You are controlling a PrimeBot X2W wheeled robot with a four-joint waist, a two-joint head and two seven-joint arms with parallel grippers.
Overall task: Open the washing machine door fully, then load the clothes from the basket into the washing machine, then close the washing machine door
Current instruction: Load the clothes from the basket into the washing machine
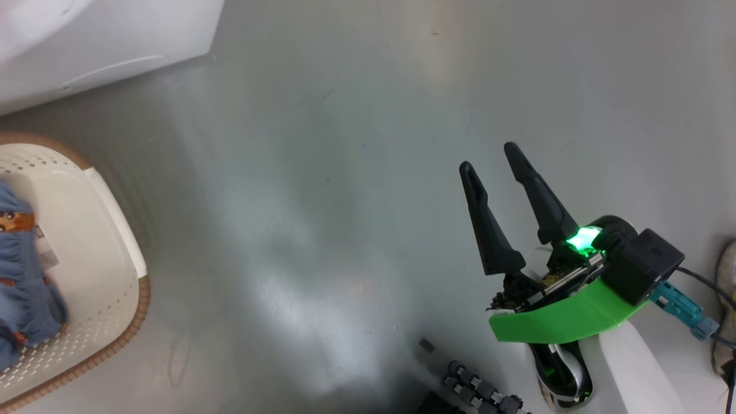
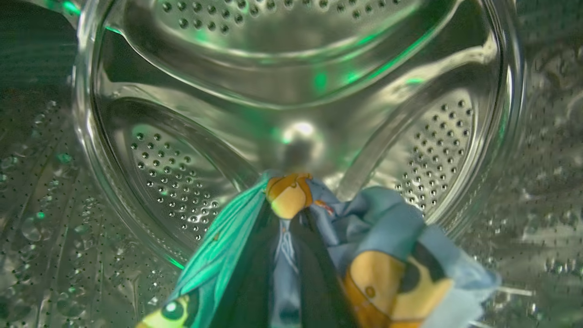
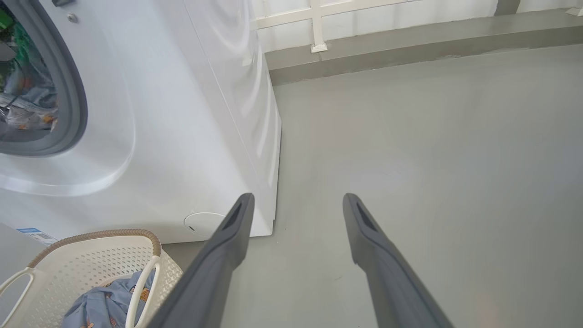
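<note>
The left gripper [image 2: 288, 214] is clamped tight on a soft blue garment printed with orange and brown figures [image 2: 387, 232]. Its two dark fingers are pinched together with cloth bunched over them. The tips are hard to make out under the folds, but they seem to meet on the fabric. The gripper reaches deep inside the perforated steel drum [image 2: 173, 173] of the big white front-loading washing machine [image 3: 182, 114], so the loading step is in hand.

The next move, I judge, calls for parting the jaws so the garment drops into the drum, then drawing the arm out without snagging cloth.

The right gripper [image 1: 490, 156] hangs over the grey floor [image 1: 345, 230], fingers spread wide, holding nothing. More blue cloth [image 1: 23, 276] lies in the cream perforated plastic basket with the brown woven rim [image 1: 109, 241], near the machine's foot.
</note>
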